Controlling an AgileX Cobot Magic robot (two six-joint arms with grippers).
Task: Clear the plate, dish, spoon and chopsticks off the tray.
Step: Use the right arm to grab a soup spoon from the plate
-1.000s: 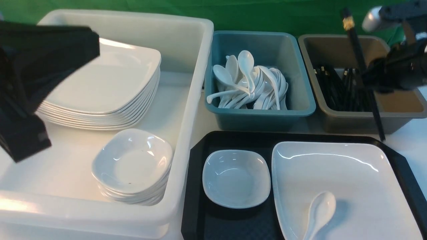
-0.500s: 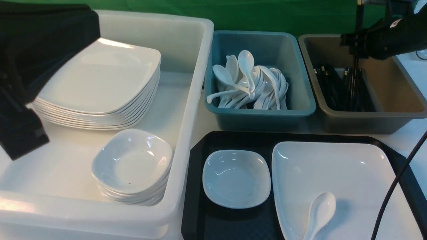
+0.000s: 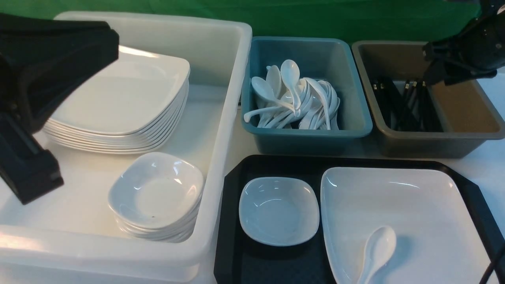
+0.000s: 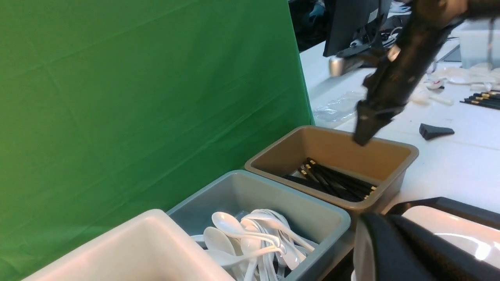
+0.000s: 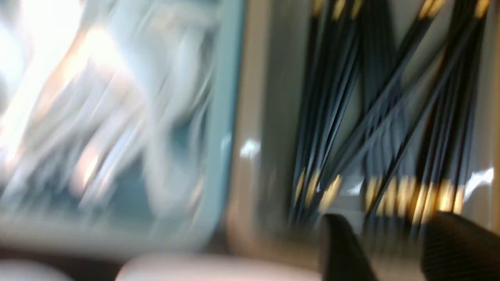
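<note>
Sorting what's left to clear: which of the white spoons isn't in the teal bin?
The lone spoon lying on the large plate on the black tray; all the other spoons in the front view are piled in the teal bin.

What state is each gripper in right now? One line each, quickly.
Left gripper: jaws shut.
Right gripper: jaws open, holding nothing.

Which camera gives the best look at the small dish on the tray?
The front view: the dish sits whole and sharp on the tray. Neither wrist view shows it whole; the right wrist view is blurred.
</note>
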